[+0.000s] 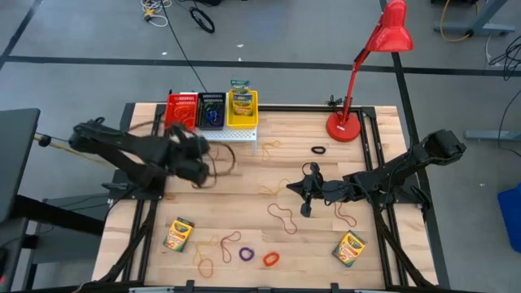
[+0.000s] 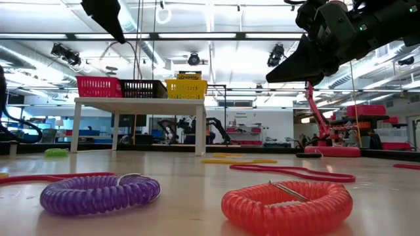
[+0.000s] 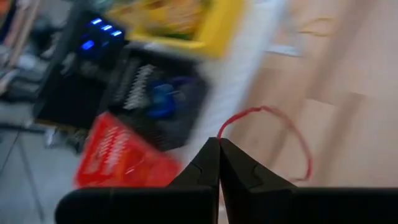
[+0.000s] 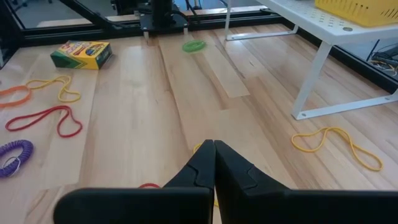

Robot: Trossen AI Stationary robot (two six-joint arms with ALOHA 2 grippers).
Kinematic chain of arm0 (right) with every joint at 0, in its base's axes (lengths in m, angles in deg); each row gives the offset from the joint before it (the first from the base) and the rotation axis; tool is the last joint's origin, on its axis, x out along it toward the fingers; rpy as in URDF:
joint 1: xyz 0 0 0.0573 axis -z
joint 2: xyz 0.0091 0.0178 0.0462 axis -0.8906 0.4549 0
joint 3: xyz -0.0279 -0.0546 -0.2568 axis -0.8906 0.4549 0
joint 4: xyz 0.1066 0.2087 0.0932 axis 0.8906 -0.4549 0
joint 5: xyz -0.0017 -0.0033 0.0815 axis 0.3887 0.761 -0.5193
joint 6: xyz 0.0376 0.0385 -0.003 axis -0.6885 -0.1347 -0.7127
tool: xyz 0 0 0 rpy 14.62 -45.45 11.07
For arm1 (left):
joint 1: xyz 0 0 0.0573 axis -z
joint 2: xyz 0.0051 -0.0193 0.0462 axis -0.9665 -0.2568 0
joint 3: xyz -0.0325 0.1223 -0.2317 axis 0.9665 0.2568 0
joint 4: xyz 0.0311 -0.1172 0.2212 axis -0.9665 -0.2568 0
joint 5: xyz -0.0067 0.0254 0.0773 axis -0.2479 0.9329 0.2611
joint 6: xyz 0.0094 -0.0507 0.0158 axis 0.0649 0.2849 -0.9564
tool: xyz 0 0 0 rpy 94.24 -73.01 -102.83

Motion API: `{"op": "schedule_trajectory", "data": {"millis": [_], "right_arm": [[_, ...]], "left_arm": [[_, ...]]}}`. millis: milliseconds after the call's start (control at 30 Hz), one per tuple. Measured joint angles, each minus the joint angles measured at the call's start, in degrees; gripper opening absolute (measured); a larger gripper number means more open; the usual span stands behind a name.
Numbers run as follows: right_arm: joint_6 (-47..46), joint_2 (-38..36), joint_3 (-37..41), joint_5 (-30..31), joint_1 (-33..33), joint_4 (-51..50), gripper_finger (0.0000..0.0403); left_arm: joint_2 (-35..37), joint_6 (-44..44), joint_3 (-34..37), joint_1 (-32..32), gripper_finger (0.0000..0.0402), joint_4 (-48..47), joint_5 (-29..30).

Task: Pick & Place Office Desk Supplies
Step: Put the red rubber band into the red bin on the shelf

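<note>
Left jaws (image 3: 219, 149) pinched tight on a red rubber band (image 3: 283, 134), loop dangling above the counter (image 1: 244, 195) near the red basket (image 1: 181, 108). Right jaws (image 4: 214, 149) closed, empty, over mid-counter; yellow band (image 4: 336, 142) lying apart.

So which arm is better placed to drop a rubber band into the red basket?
The left. Its gripper is shut on a red rubber band and hangs beside the red basket. The right gripper is shut at mid-table, farther away, holding nothing visible.
</note>
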Motion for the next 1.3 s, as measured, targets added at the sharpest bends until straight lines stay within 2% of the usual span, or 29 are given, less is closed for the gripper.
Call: {"op": "schedule_trajectory", "data": {"millis": [233,433,633,900,1300], "right_arm": [[0.0,0.0,0.0,0.0,0.0,0.0,0.0005],[0.0,0.0,0.0,0.0,0.0,0.0,0.0005],[0.0,0.0,0.0,0.0,0.0,0.0,0.0005],[0.0,0.0,0.0,0.0,0.0,0.0,0.0005],[0.0,0.0,0.0,0.0,0.0,0.0,0.0005]], "left_arm": [[6.5,2.2,0.0,-10.4,0.0004,-4.8,5.3],[11.3,-0.9,0.0,-19.3,0.0004,-4.5,12.0],[13.7,-8.3,0.0,-29.4,0.0004,0.2,13.3],[13.8,-22.8,0.0,-38.9,0.0004,12.5,7.4],[12.6,-20.7,0.0,-49.6,0.0007,12.8,-10.7]]}}
